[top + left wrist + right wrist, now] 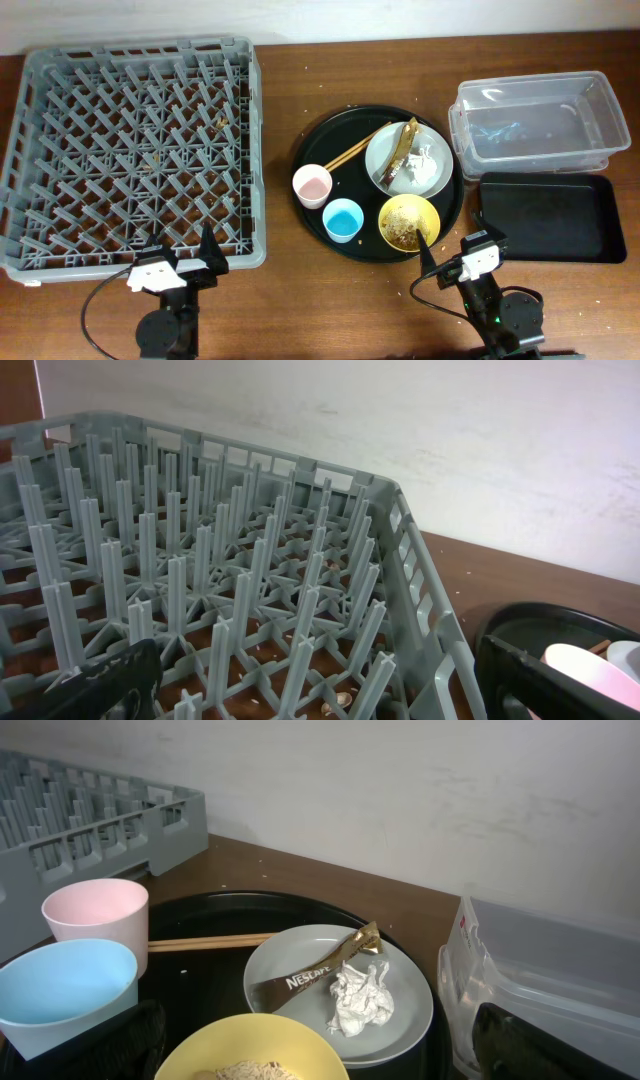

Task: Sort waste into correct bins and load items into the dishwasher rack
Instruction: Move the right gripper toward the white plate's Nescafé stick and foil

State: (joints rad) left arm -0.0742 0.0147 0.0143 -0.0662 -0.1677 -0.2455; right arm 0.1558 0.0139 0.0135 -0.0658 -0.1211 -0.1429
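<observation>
The grey dishwasher rack [130,150] fills the left of the table and holds only crumbs; it also shows in the left wrist view [200,560]. On the round black tray [315,135] stand a pink cup [311,184], a blue cup [343,218], a yellow bowl [408,221] with beige scraps, and a grey plate [385,150] with a brown wrapper [315,976] and a crumpled napkin [362,998]. Chopsticks [355,148] lean on the plate. The clear tub [540,115] and flat black tray [548,215] lie right. My left gripper [320,695] is open at the rack's near edge. My right gripper [320,1055] is open before the bowl.
Small crumbs lie scattered on the brown table around the round tray and near its front edge. A white wall stands behind the table. Both grippers hover near the front edge, with black cables looping beside them.
</observation>
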